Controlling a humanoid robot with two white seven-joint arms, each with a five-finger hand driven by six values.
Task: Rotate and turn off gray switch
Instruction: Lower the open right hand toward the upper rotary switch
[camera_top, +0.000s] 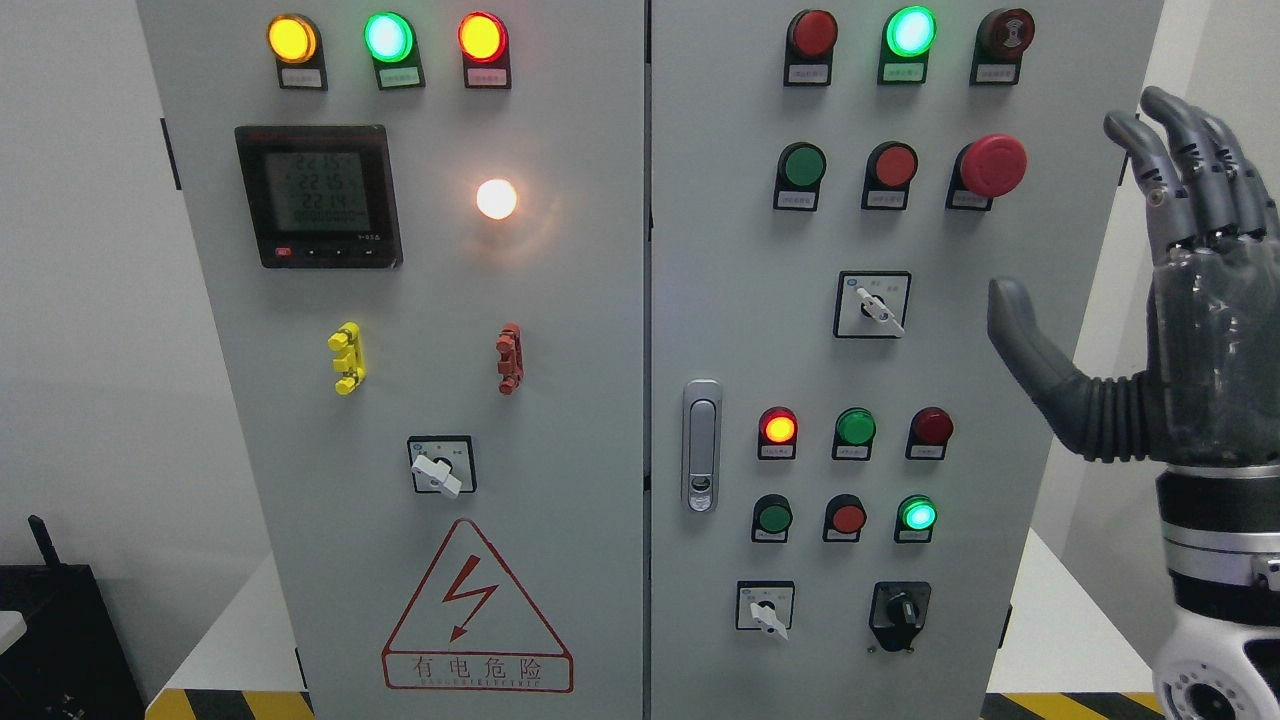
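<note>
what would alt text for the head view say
A robot's right hand is raised open beside a gray control cabinet, touching nothing. The right door holds a gray switch among lit lamps and buttons; the left door has a meter.

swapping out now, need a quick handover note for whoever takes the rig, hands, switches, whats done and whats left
Right hand: raised at the right of the cabinet, fingers spread, holding nothing, touching no control. Left hand: not in view.
Gray rotary switches on the right door: upper one nearest the hand, lower one near the bottom; a third on the left door. All three knobs point down-right. A black selector sits beside the lower one.
Done: no switch gripped yet.
Left: reach a gray switch, probably the upper right one, grip its knob, rotate it to off.
</note>
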